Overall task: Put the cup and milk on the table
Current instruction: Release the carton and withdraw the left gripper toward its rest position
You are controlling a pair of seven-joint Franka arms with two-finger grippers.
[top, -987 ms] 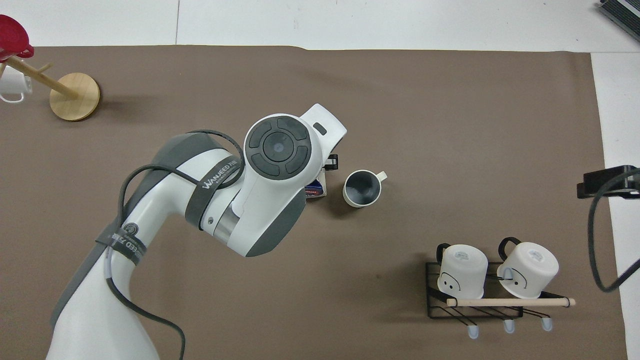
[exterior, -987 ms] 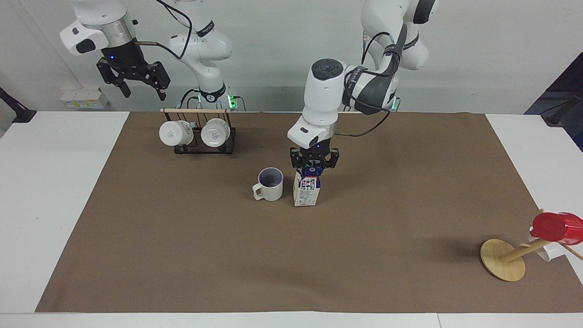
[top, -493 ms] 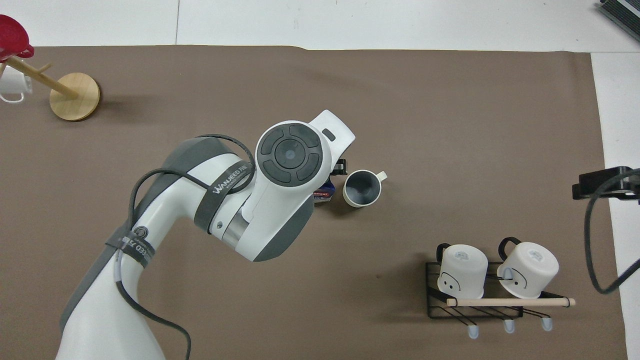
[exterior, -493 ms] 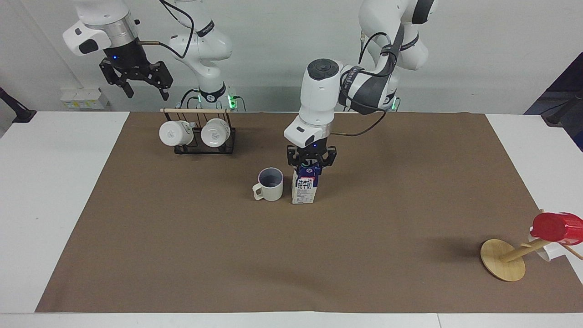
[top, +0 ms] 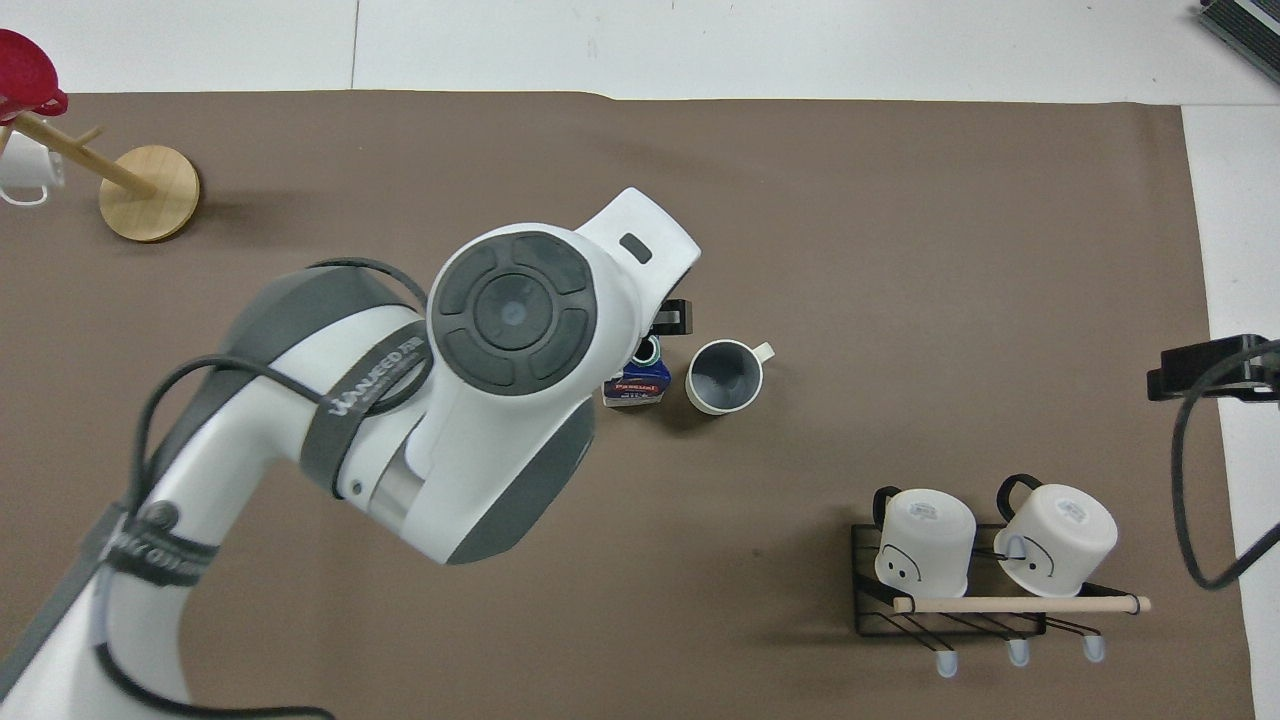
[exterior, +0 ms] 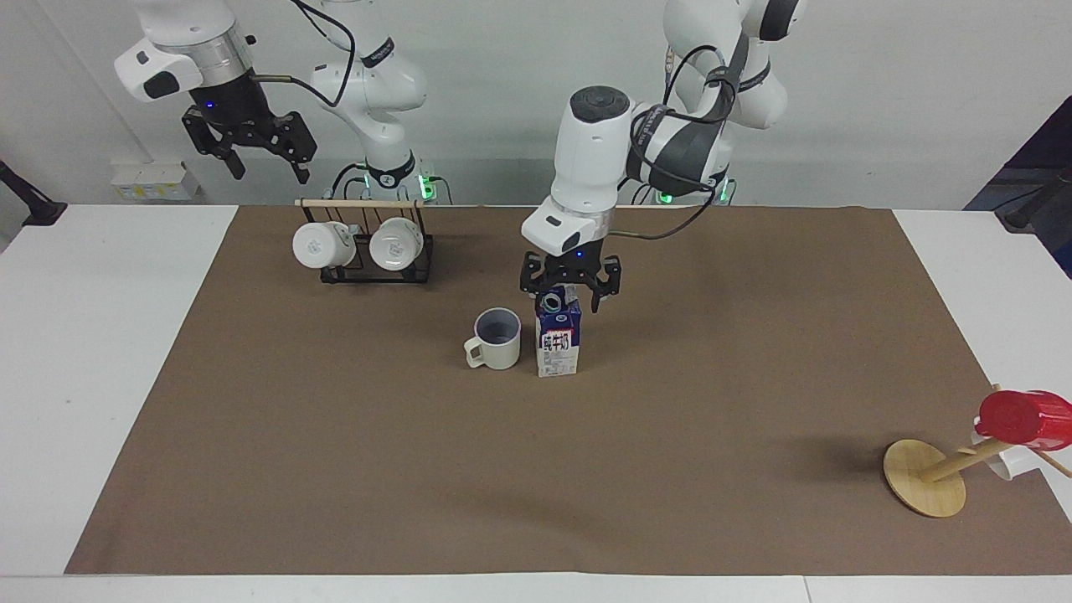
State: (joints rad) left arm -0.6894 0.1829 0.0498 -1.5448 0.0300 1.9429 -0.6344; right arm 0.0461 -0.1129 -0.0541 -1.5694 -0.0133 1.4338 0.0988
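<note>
Milk (exterior: 558, 341): gable-top carton upright at frame centre on the table (exterior: 670, 469), just beside the cup (exterior: 496, 339); likely light, thin-walled, crushable, best gripped low on flat sides. Cup: rigid, probably breakable, take by rim or handle. Left hand (exterior: 569, 293): spread wide over the carton top, holding nothing. Right hand (exterior: 260, 159): open, waiting upper left

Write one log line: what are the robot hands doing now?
left gripper: open, over blue-white milk carton | carton: upright beside off-white mug on brown mat | right gripper: open, raised, waiting
</note>
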